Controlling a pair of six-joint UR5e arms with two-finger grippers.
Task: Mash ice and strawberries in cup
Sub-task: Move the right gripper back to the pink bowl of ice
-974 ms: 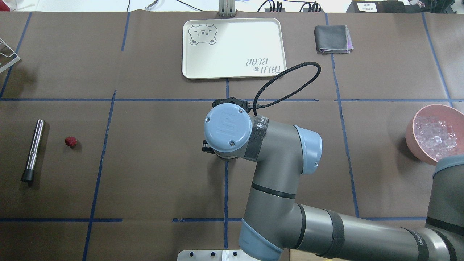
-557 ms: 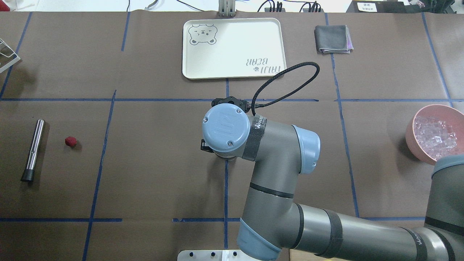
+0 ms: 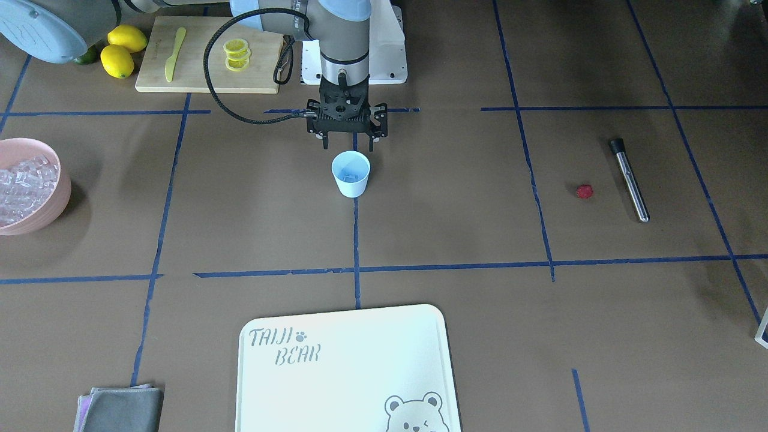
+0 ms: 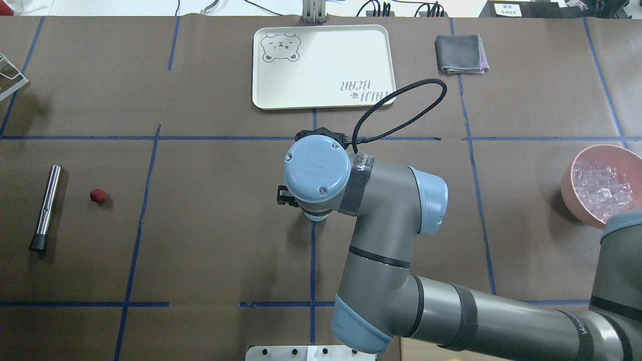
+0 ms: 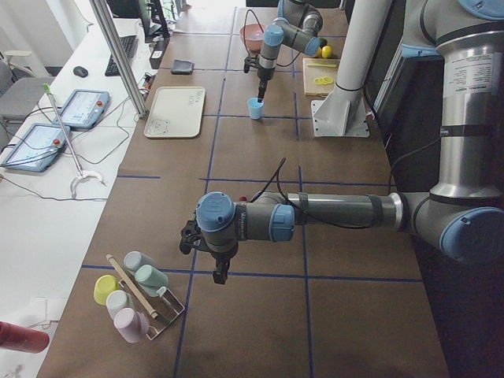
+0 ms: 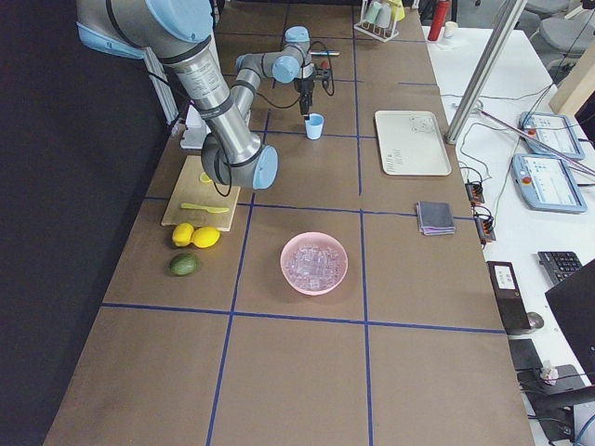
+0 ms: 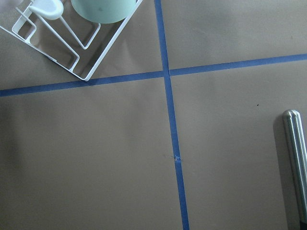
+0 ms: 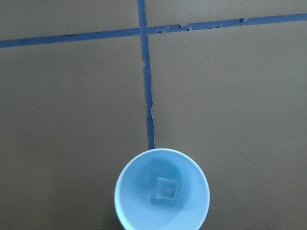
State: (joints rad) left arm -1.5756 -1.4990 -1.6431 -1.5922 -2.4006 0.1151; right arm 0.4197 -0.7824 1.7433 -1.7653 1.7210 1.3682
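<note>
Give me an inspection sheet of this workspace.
Surface: brown paper table, blue tape grid.
Job's things: cup upright, one ice cube inside; more ice in pink bowl; strawberry on table near metal masher.
Clutter: tray, folded cloth, cutting board, lemons, cup rack.
Grippers: right gripper open, empty, above cup; left gripper near rack, empty, open or closed unclear.
Cables: black cable loops off right wrist.
Surroundings: tablets on side desk.

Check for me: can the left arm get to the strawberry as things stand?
Probably yes. The strawberry lies in the open on the table, apart from the metal muddler beside it. The left gripper hangs over that same end, and the right gripper is away at the cup.
</note>
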